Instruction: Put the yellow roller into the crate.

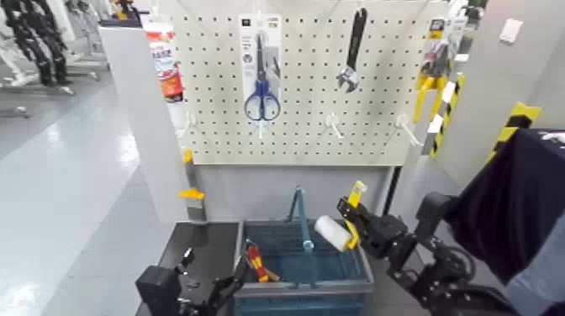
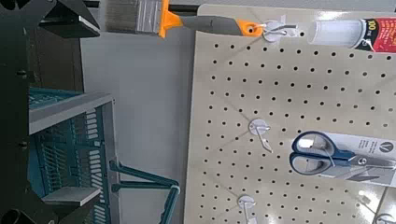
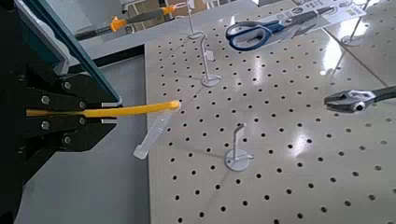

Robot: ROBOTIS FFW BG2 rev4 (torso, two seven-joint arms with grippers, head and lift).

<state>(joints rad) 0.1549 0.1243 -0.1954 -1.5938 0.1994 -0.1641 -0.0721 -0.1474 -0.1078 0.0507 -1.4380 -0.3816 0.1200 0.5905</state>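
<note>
My right gripper is shut on the yellow roller and holds it over the right part of the crate, just above the rim. The white sleeve points toward the crate's upright blue handle, and the yellow handle sticks up. In the right wrist view the yellow handle runs out from between the gripper's fingers, with the crate's edge beside it. My left gripper is open and empty, low beside the crate's left wall. The crate also shows in the left wrist view.
A red-and-yellow handled tool lies in the crate's left half. Behind stands a white pegboard with blue scissors, a wrench, a yellow-handled tool and bare hooks. A dark cloth is at the right.
</note>
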